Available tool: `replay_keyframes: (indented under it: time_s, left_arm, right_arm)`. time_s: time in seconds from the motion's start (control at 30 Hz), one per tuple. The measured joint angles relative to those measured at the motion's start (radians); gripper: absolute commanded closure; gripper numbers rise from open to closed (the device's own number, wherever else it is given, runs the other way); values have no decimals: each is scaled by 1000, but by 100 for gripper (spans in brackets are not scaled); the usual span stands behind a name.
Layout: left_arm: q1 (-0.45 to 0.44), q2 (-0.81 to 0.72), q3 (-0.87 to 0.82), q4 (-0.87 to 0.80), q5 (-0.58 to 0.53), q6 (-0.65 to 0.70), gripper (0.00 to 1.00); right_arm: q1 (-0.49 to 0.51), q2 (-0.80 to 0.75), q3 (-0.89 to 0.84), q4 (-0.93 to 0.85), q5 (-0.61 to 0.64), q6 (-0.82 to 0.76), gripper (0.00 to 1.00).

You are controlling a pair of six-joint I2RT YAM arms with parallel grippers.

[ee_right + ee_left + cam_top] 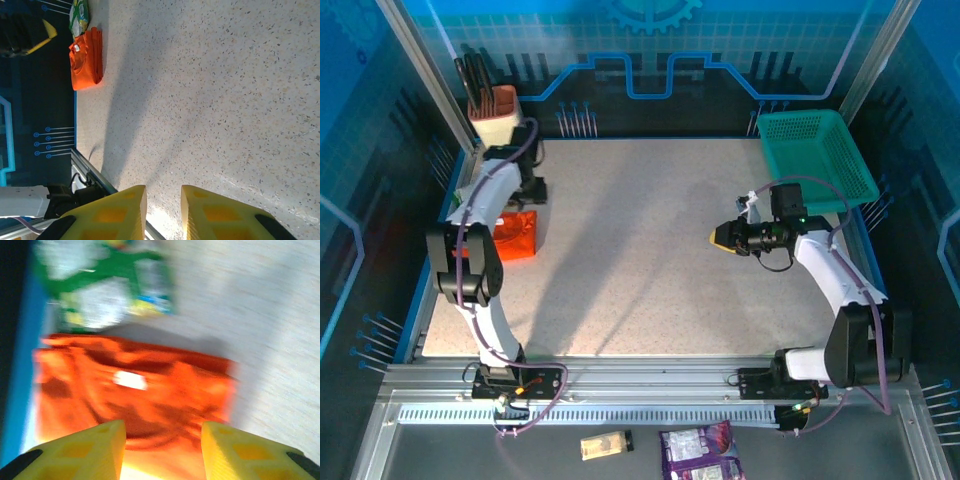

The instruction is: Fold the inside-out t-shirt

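L claw [162,429] hanging open over shirt [135,390] by left edge

L claw is hanging w/ fingers partly open, gripping nothing. Shirt is showing thru the gap, lying beneath and just ahead of the tips. That wrist pic is coming out blurred, so can't tell if tips are touching cloth.

From above, shirt [515,236] is sitting as a compact orange block on the table [640,260]. It's lying tight by the left edge, roughly midway btwn near & far corners, partly hidden by L arm. Shirt is looking longer than wide, long axis seemingly running out from the left edge, left-to-right. Green packet [107,287] is lying just past its far side.

R claw [718,237] is hovering over the right half of the table, pointing toward the left edge. Its fingers are parted only a little, nothing btwn them. Shirt is lying well apart from it, across most of the table. Basket [820,150] is sitting at far right corner.

Judging by shape, shirt is looking already folded small, so task is prob nearing its end. For any last tuck or press, L arm is by far the nearer, w/ the block right under it. R would be needing to cross the table.
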Motion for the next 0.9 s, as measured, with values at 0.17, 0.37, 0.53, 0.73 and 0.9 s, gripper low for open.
replay_keyframes:
  time_s: [0.17, 0.37, 0.53, 0.73, 0.9]
  left_arm:
    - [-7, 11, -117, 54, 195, -81, 57]
    - [3, 35, -217, 105, 242, -140, 57]
    - [6, 35, -303, 126, 238, -160, 56]
    - [35, 32, -375, 133, 200, -163, 56]
    - [40, 22, -383, 106, 86, -167, 57]
  right_arm:
    - [13, -29, 0, -18, 22, 3, 74]
    - [17, -72, 0, -42, 45, 15, 74]
    - [22, -74, 0, -45, 57, 21, 73]
    - [31, -73, -1, -43, 60, 26, 73]
    - [41, -61, -1, -44, 60, 26, 73]
